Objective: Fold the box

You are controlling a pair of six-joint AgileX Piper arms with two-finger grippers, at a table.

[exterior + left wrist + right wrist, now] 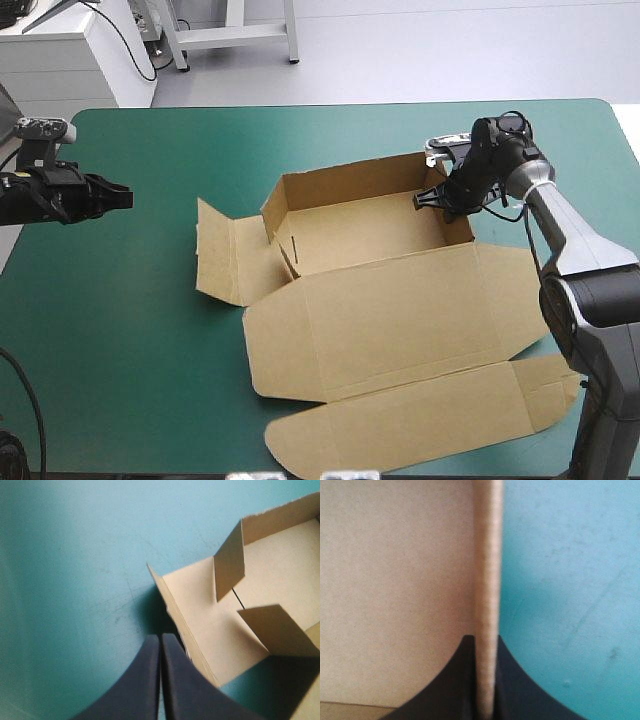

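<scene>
The table [120,330], under its teal-green cover, carries one item. The box [385,300] lies right of the table's centre as an opened sheet of brown board, partly erected.

**Box layout**
- The lid [390,315] is the largest panel. It lies flat on the cover, on the near side of the tray.
- The tuck flap [420,415] extends from the lid and reaches close to the table's near edge.
- The tray floor [370,235] lies on the far side of the lid. The far wall [350,185] stands raised behind it.
- The left side panel [225,255] is splayed outward from the tray toward the table's left edge, its outer edge lifted slightly. In the left wrist view, two short tabs stand up on the box [220,630] where this panel meets the tray.

**Right gripper**
The right gripper [440,200] is at the middle of the tray's right wall. In the right wrist view, the right gripper [483,639] has its black fingers almost together, with the top edge of the box's right wall [487,555] pinched between them. The inner face of the board lies on one side of that wall and bare table [570,580] on the other.

**Left gripper**
The left gripper [122,197] hangs over the table near its left edge, apart from the box and pointing toward it. In its own view, the left gripper [160,638] has its fingers pressed together into a single point, with nothing between them.
</scene>
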